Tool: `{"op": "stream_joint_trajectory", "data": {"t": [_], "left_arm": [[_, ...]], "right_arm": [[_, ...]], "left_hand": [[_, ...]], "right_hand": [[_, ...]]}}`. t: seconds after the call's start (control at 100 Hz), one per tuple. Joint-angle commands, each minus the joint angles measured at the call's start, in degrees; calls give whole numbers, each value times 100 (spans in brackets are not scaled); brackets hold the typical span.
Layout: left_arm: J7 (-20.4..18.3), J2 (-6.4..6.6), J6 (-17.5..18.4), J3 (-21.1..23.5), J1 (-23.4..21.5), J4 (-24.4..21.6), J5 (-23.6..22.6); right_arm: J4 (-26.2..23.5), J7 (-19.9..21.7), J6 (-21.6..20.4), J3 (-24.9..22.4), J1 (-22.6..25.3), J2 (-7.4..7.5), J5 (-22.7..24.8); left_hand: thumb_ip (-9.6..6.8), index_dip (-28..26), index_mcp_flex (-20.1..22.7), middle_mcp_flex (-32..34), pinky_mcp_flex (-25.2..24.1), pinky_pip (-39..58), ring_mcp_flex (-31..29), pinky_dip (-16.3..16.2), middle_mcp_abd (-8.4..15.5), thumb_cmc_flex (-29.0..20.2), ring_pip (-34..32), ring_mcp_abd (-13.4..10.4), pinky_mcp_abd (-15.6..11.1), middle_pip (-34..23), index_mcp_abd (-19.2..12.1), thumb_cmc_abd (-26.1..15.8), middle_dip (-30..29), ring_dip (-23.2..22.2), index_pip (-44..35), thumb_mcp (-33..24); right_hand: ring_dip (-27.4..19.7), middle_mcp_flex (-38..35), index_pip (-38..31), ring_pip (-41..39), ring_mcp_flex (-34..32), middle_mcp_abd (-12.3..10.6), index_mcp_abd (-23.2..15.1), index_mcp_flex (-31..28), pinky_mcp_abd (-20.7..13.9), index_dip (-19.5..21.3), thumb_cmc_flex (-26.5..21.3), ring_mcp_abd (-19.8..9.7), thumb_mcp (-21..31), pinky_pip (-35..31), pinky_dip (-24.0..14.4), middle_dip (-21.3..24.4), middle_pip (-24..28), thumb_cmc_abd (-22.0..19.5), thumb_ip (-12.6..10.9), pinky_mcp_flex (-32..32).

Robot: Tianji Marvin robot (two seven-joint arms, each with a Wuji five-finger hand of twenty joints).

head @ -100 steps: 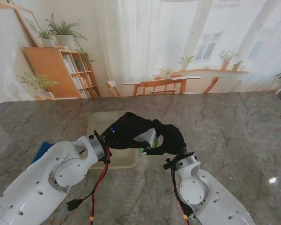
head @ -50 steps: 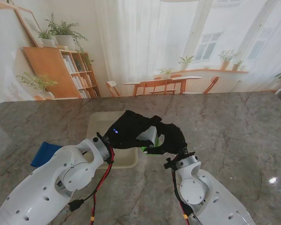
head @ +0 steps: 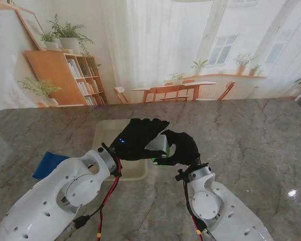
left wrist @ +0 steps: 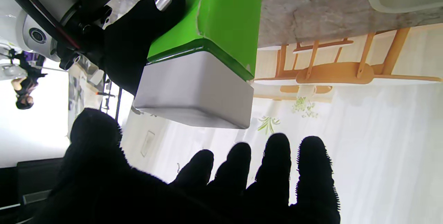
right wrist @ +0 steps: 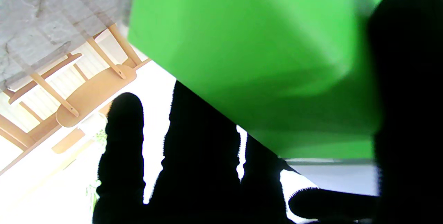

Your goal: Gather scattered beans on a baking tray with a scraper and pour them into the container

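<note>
— Two black-gloved hands are seen at the centre of the stand view. How is each set?

— The right robot hand is clamped on the container, whose green part is gripped and whose grey end points toward the left robot hand. The left robot hand is spread, its fingers apart, with nothing held; it is placed just beside the container's grey end, at about 9 o'clock from the right robot hand.

— Where is the baking tray found?

— The baking tray, pale cream, is laid flat on the worktop, partly covered by the left robot hand and forearm. Near its right edge the container is held, at about 3 o'clock of the tray.

— Can beans be made out?

— None can be told at this size.

— What else is shown?

— The blue scraper is seen on the worktop at about 8 o'clock from the tray, well apart from both hands, beside the left arm.
</note>
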State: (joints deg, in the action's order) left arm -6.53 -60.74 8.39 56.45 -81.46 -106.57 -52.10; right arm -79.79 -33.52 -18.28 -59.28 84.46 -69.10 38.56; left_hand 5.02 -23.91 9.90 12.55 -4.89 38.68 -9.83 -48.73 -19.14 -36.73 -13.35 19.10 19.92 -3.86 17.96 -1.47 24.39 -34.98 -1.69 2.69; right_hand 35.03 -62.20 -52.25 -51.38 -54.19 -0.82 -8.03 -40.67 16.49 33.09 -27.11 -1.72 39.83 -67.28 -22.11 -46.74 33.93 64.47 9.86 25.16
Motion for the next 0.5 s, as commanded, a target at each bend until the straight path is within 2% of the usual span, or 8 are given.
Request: {"op": "stream_joint_trajectory", "data": {"t": [0.0,0.04,0.08,0.16,0.27,0.37,0.49], "left_arm": [[71,-22,-5,31,-70,-73,-92],[125,-29,-7,62,-101,-106,-115],[192,-39,-40,97,-148,-151,-132],[432,-67,-173,229,-305,-299,-283],[711,-93,-437,541,-659,-639,-594],[829,-97,-727,867,-1052,-935,-902],[823,-84,-1032,1286,-1516,-1166,-1266]], "right_arm": [[-32,92,11,4,-1,2,-17],[-29,99,13,5,-5,4,-17],[-27,108,17,5,-8,5,-17],[-24,116,32,4,-14,4,-27],[-17,107,55,-5,-19,1,-34],[-5,87,80,-24,-21,-8,-54],[-5,98,127,-80,-7,-19,-127]], "left_hand": [[-393,532,-211,-447,-188,-679,360,236,-237,351,398,102,300,214,227,-370,-395,509,238,-85],[-393,918,-208,-687,-215,-1088,547,455,-304,433,588,108,379,279,301,-491,-600,856,281,-83],[-388,1350,-196,-737,-210,-1697,746,821,-366,441,756,118,389,393,378,-713,-957,1208,334,-71],[-382,1746,-190,-798,-242,-2446,905,1181,-383,336,1065,70,283,467,529,-1033,-1477,1700,341,-60],[-351,1670,-188,-778,-210,-2891,914,1359,-186,-31,1165,-92,90,423,525,-1435,-1423,1927,278,-48],[-327,1477,-192,-755,-132,-3063,873,1494,-41,-437,1127,-239,-90,374,438,-1499,-1224,2035,239,-30],[-323,1253,-194,-732,-58,-3044,839,1587,14,-634,1065,-311,-93,349,308,-1508,-1069,2099,203,-33]], "right_hand": [[137,-540,-1045,-250,-118,-604,-1391,-517,-52,419,-954,-255,2207,38,-99,-274,745,-980,-251,7],[137,-538,-1056,-251,-118,-599,-1389,-526,-53,426,-955,-256,2207,37,-99,-271,743,-981,-251,9],[136,-545,-1055,-252,-117,-608,-1388,-524,-51,426,-957,-256,2207,37,-99,-274,749,-983,-251,10],[132,-531,-1053,-247,-109,-610,-1387,-515,-51,425,-956,-260,2200,38,-99,-270,742,-999,-249,9],[123,-513,-1049,-234,-98,-616,-1397,-495,-57,425,-959,-273,2182,40,-98,-261,730,-1026,-247,6],[112,-489,-1042,-217,-86,-646,-1417,-466,-61,424,-959,-291,2133,42,-96,-245,711,-1091,-240,2],[77,-447,-1016,-151,-65,-687,-1463,-393,-70,399,-1019,-326,1931,54,-90,-194,655,-1233,-236,-14]]}}
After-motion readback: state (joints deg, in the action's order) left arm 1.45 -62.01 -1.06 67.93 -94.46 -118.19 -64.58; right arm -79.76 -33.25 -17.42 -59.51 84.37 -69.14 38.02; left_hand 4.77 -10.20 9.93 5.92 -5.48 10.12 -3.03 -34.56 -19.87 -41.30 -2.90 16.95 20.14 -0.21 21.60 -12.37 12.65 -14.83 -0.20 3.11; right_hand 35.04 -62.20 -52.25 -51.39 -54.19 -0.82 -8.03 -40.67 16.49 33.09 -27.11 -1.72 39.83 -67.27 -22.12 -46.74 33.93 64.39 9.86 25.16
